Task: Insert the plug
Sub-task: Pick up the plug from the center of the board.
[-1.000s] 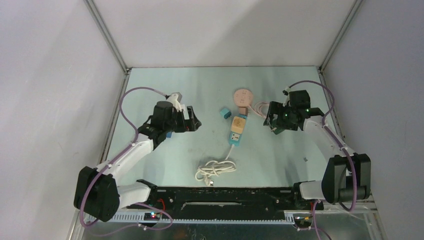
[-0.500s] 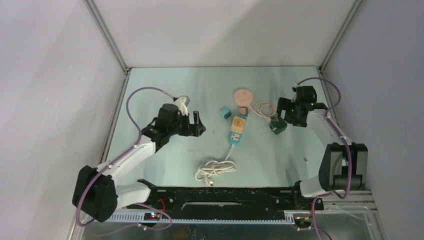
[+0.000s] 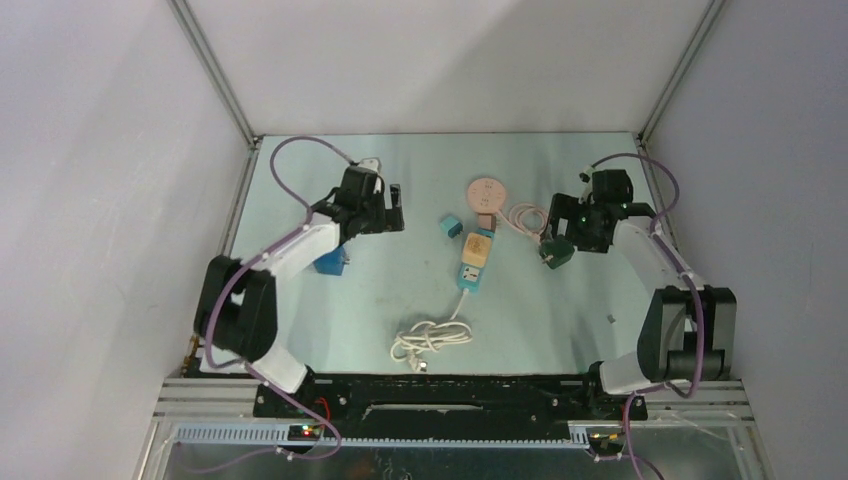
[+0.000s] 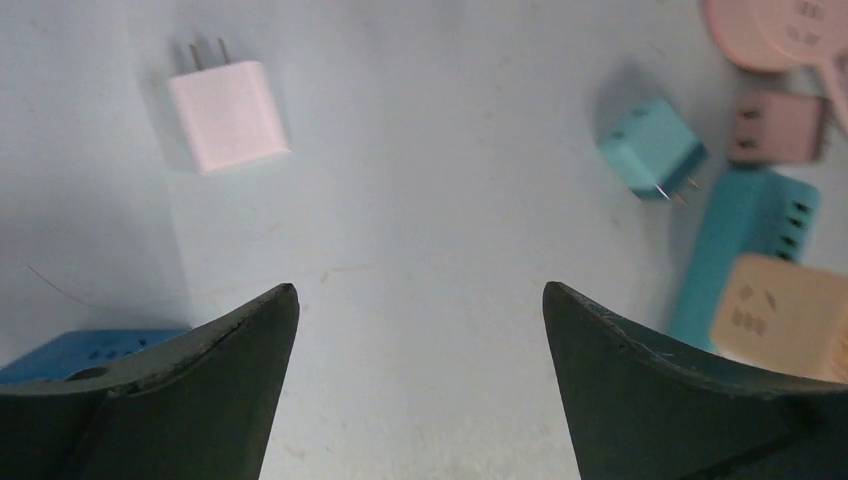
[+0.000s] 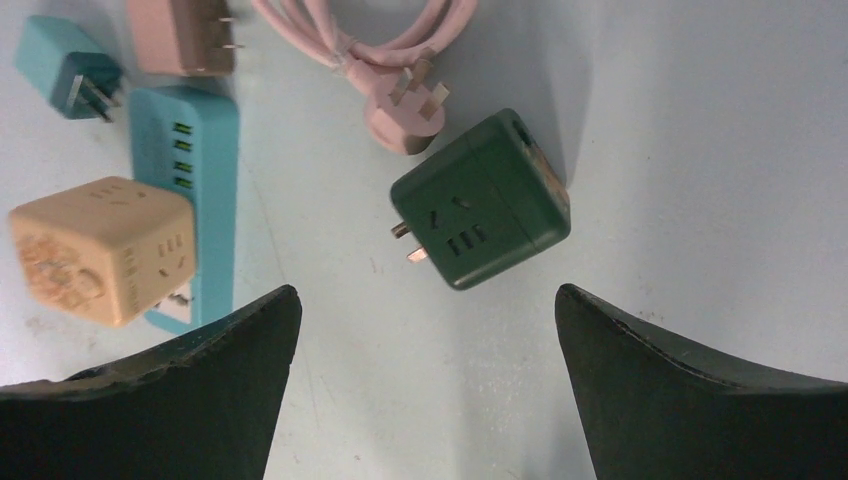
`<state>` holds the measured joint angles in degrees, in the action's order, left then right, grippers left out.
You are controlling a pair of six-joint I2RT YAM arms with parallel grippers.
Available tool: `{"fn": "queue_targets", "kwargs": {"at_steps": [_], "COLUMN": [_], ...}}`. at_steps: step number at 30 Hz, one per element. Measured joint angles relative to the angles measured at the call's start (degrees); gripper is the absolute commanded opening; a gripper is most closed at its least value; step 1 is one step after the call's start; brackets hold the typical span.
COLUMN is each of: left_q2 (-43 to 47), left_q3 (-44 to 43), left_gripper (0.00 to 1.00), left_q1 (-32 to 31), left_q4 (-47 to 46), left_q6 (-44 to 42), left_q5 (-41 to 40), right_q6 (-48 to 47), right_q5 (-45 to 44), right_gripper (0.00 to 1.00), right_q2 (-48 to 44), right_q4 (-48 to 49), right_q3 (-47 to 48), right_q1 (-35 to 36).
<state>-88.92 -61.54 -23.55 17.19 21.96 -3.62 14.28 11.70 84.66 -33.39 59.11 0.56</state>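
Observation:
A teal power strip (image 3: 468,274) lies mid-table with a beige cube adapter (image 3: 476,247) on it; both show in the right wrist view, the strip (image 5: 205,150) and the adapter (image 5: 100,248). A green cube plug (image 3: 557,252) lies on the table, prongs toward the strip, just ahead of my open, empty right gripper (image 5: 427,300) and in that view (image 5: 480,200). My right gripper (image 3: 563,232) hovers beside it. My left gripper (image 3: 393,207) is open and empty (image 4: 419,300) over bare table, left of a small teal plug (image 4: 650,148).
A white charger (image 4: 228,115) lies far left and a blue cube (image 3: 330,262) sits under the left arm. A pink round device (image 3: 487,190), its brown-pink plug (image 5: 180,35) and a pink cable (image 3: 525,217) lie behind the strip. A white cable coil (image 3: 430,338) lies in front.
My right gripper drew back from the green plug, which now lies free on the table. My left arm swung back, partly uncovering the blue cube.

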Motion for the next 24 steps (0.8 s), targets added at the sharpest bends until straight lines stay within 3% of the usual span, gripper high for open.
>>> {"fn": "queue_targets", "kwargs": {"at_steps": [10,24], "left_q2": [-18.93,-23.89], "left_q3": [-18.71,-22.25], "left_gripper": [0.93,0.87], "left_q1": [-0.07,7.87], "left_q4": [6.49,12.63], "left_q6": [0.42,3.76], "left_q5": [-3.54,-8.90], "right_q6": [0.02,0.02], "right_q5": [3.08,5.20], "right_gripper": [0.99,0.99], "right_q2": [-8.68,-8.85], "right_q4": [-1.01,-2.16], "right_q3": [-0.09,-1.22], "right_q1": [0.70,3.65]}}
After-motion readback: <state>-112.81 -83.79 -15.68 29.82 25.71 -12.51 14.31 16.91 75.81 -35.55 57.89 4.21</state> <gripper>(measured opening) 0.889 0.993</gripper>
